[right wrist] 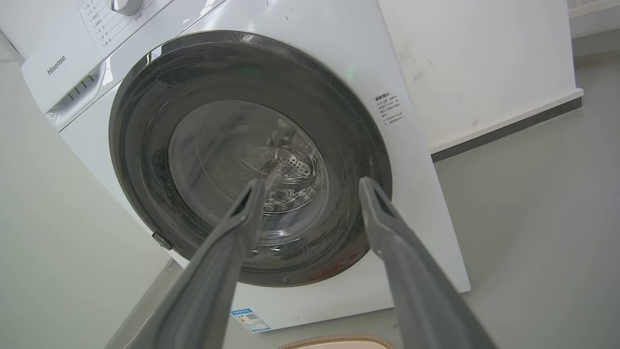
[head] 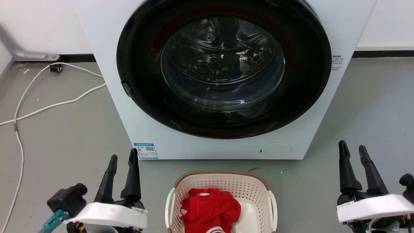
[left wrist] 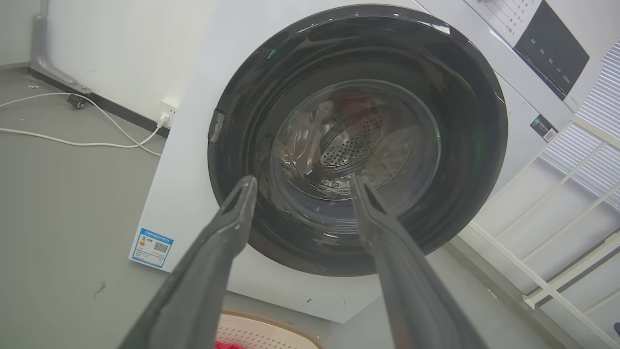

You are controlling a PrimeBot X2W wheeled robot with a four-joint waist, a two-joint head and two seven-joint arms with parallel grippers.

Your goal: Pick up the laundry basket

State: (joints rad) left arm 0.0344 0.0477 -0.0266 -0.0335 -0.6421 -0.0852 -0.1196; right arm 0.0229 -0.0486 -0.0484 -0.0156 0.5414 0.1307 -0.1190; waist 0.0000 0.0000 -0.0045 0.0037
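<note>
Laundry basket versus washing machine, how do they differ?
The laundry basket is far smaller than the washing machine. The basket is cream and perforated; the machine smooth white with a black door. The basket is open, holding red cloth; the machine's door is shut. Both stand on the floor.

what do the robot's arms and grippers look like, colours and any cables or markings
The left gripper and right gripper each have two long, dark, tapering fingers on a smooth white wrist housing. A black rounded block sits beside the left housing, with a teal clip below it; a similar black part sits by the right one. No markings are readable.
</note>
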